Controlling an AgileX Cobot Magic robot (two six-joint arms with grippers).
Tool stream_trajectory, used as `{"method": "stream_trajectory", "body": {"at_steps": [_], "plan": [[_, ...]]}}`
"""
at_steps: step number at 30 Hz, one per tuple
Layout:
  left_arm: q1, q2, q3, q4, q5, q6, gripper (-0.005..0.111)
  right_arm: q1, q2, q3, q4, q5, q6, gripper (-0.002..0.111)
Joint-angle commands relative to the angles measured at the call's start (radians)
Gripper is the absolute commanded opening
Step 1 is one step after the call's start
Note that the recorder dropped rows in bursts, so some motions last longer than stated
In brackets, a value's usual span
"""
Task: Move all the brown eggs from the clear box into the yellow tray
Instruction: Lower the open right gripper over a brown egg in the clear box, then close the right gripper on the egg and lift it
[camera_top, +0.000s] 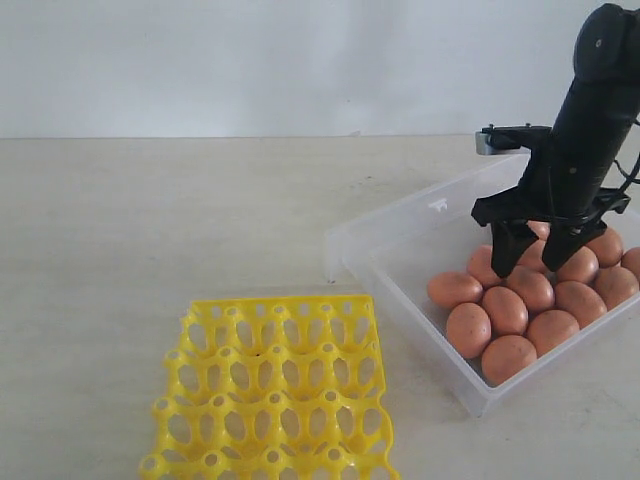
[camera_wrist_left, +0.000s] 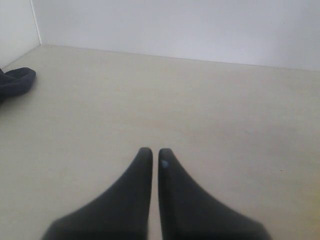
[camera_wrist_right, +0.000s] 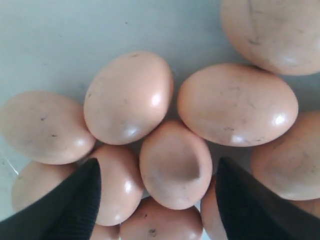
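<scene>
Eggs (camera_top: 505, 310): at least twelve are counted in the exterior view, all packed together in the box. About twelve are seen in the right wrist view.
Box (camera_top: 400, 240): one is counted, at 3 to 4 o'clock in the exterior view. The eggs are gathered at its 4 o'clock end.
Tray (camera_top: 262, 352): one is counted, at 7 o'clock on the table (camera_top: 150, 230), well apart from the eggs. It is four sockets wide.
Claws: two are counted, one in each wrist view. Only the right one is seen in the exterior view.
Cut off: the tray's near rows are lost at the 6 o'clock edge, and the box and outermost eggs at the 3 o'clock edge.
Hidden: some eggs are covered by the right claw (camera_top: 530, 262), so an exact count cannot be given.
Hard to make out: a dark shape (camera_wrist_left: 15, 80) is seen at the edge of the left wrist view but cannot be identified.
Right claw: the jaws are partly open and the tips are lowered among the eggs. One egg (camera_wrist_right: 173, 164) is straddled, nothing is gripped, and contact cannot be told.
Left claw (camera_wrist_left: 155, 152): the fingers are drawn almost together over bare table, and nothing is held.
</scene>
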Motion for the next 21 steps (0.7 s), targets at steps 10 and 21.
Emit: {"method": "stream_trajectory", "body": {"at_steps": [10,21], "plan": [[-0.009,-0.003,0.004,0.002,-0.003,0.004,0.004,0.001,0.006,0.002,-0.027,-0.024,0.022,0.058],[-0.009,-0.003,0.004,0.002,-0.003,0.004,0.004,0.001,0.089,0.002,-0.025,-0.010,0.043,0.058]]}}
